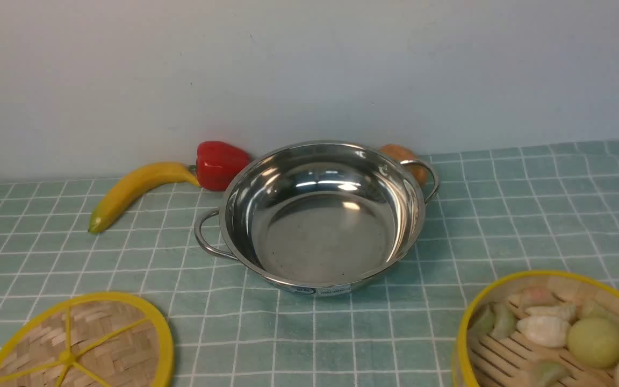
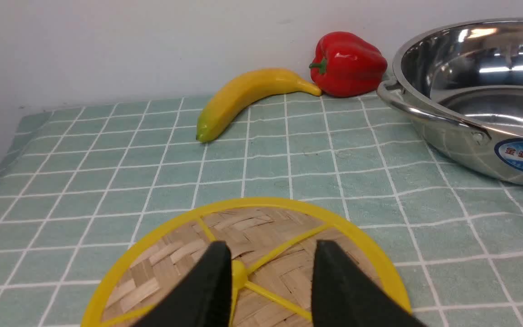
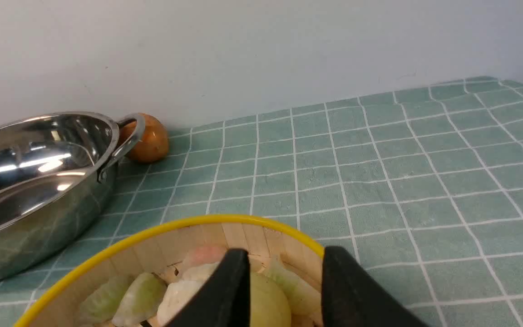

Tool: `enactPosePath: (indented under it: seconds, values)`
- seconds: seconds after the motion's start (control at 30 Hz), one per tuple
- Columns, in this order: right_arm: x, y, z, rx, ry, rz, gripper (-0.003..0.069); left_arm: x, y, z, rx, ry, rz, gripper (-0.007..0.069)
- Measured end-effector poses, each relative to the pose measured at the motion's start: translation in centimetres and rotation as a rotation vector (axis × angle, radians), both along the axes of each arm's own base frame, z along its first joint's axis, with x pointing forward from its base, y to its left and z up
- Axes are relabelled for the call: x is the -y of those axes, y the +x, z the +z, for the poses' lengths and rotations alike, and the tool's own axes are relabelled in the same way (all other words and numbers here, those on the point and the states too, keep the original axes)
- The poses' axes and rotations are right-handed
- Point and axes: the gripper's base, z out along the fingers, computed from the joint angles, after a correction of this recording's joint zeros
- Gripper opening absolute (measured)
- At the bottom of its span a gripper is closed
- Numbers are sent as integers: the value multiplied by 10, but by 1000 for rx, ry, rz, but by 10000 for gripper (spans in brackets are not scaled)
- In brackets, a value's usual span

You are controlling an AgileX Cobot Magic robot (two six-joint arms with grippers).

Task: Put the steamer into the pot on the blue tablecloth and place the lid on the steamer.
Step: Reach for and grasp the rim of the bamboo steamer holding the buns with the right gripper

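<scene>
A plain, pale grey wall (image 1: pixel 309 64) fills the background, softly and evenly lit.

— What carries everything?

— A blue cloth (image 1: pixel 530 215) with a white grid, spread back to the wall (image 1: pixel 309 64).

— And what lies on it?

— A pot (image 1: pixel 323 226) in the middle, upright. At the back left is a banana (image 1: pixel 132 191), its tip at a red pepper (image 1: pixel 221 164) just beside the pot. A brown round thing (image 1: pixel 396 152) sits behind the pot's right handle. Near the front, a lid (image 1: pixel 89 344) lies flat on the left and a steamer (image 1: pixel 556 283) stands on the right, both apart from the pot.
</scene>
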Motion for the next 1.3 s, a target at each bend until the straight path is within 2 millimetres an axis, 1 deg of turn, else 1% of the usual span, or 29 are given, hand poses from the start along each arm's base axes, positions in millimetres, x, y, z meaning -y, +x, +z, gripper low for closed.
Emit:
enactPosePath:
  seconds: [1.13,1.23,1.3]
  values:
    - [0,0,0,0,0,0,243,0,0,0,0,0,0,243]
    - [0,0,1,12,10,0,243,0,0,0,0,0,0,243]
    - [-1,1,6,68,42,2,243,0,0,0,0,0,0,243]
